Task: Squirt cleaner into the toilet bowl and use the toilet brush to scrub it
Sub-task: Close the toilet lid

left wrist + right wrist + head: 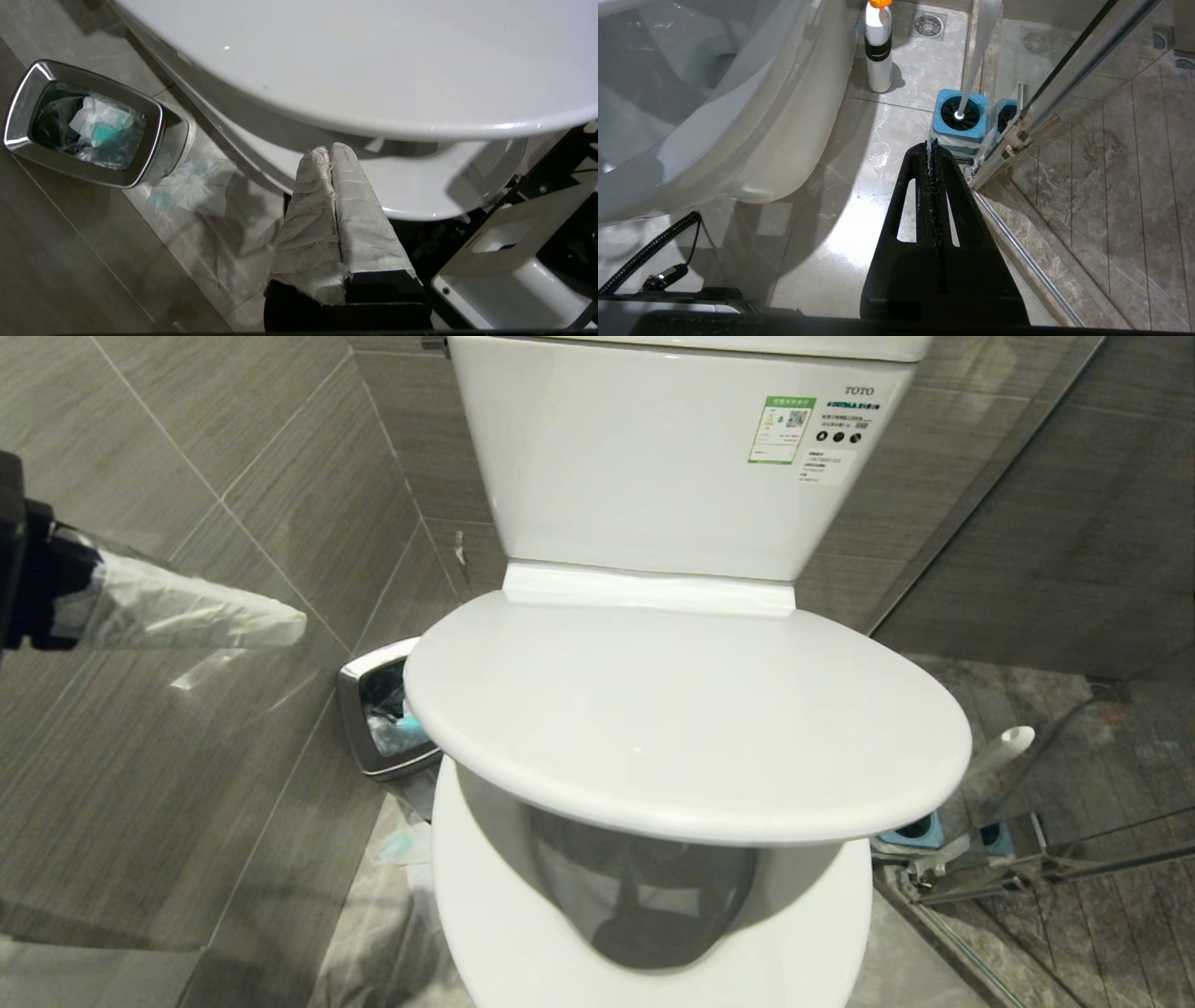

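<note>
Nearest: toilet bowl (467, 896) mostly hidden, only the seat rim and the front of the inside show, because the lid (686, 719) hangs half-lowered over it. No blue cleaner visible in the head view; bowl interior is in shadow, can't tell what's inside.

Left gripper (331, 156), fingers wrapped in white film, probably to keep splashes off, jaws pressed together and holding nothing. It sits to the toilet's left, tips just beside the lid's edge and a little under it in the wrist view; whether it touches the lid I can't tell. My guess is it's placed there to tip the lid.

Right gripper (932, 151) is low by the toilet's right side, out of the head view, bare black jaws closed, empty, pointing toward the toilet brush (976, 56). The brush stands upright in its blue-topped holder (961, 116) on the floor, tight against the glass shower door (1069, 74), well apart from both grippers, untouched.

A white bottle (878, 51) with an orange cap stands on the floor beyond, near the toilet base, label unreadable.

Steel bin (378, 714) is on the other side, touching the wall, tissue and teal scraps inside.

Farthest: tank (653, 457) with "TOTO" print, 1 green-edged sticker with QR code, small text illegible.
</note>
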`<state>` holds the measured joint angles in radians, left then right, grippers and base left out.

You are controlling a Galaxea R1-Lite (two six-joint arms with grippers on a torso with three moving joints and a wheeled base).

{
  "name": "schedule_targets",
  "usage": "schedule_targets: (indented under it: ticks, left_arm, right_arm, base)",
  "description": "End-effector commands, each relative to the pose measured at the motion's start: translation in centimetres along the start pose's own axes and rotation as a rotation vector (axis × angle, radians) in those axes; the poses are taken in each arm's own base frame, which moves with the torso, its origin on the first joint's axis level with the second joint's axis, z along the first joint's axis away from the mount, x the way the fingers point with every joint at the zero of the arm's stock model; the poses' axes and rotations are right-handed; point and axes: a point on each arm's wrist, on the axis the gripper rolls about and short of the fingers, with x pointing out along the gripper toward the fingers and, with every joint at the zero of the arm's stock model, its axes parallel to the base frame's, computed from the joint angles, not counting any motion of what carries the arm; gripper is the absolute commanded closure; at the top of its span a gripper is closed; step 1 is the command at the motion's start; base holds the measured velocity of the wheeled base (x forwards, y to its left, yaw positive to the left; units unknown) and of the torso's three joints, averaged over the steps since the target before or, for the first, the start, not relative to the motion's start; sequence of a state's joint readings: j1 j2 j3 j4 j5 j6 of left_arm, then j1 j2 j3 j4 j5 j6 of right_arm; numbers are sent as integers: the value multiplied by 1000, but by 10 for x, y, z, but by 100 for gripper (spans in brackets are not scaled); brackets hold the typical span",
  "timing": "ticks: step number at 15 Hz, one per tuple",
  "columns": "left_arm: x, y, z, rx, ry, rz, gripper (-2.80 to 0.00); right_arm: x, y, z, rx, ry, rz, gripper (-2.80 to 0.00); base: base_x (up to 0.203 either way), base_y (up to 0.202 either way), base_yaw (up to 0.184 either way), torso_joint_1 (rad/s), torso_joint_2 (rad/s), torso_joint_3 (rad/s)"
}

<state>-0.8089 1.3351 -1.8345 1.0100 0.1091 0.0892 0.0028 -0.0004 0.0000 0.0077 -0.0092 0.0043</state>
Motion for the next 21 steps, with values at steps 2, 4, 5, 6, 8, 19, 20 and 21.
schedule_targets:
  ticks: [2, 4, 5, 6, 8, 19, 20, 21]
  left_arm:
    - [5, -1, 2, -28, 15, 3, 0]
    - [6, -2, 2, -36, 16, 5, 0]
    - [6, -2, 2, -35, 18, 5, 0]
    - [8, -2, 2, -32, 20, 5, 0]
    - [10, -2, 2, -22, 26, 3, 0]
    - [20, -5, 4, 4, 47, -5, 0]
    - [21, -5, 5, 4, 48, -5, 0]
    - [21, -5, 5, 4, 51, -7, 0]
  right_arm:
    - [0, 0, 0, 0, 2, 0, 0]
    - [0, 0, 0, 0, 2, 0, 0]
    - [0, 0, 0, 0, 0, 0, 0]
    - [0, 0, 0, 0, 1, 0, 0]
    - [0, 0, 0, 0, 0, 0, 0]
    - [0, 0, 0, 0, 2, 0, 0]
    - [0, 0, 0, 0, 1, 0, 0]
    - [0, 0, 0, 0, 2, 0, 0]
  base:
    - [0, 0, 0, 0, 0, 0]
    - [0, 0, 0, 0, 0, 0]
    - [0, 0, 0, 0, 0, 0]
    - [0, 0, 0, 0, 0, 0]
    - [0, 0, 0, 0, 0, 0]
    - [0, 0, 0, 0, 2, 93]
    - [0, 0, 0, -2, 2, 207]
    - [0, 0, 0, 2, 4, 203]
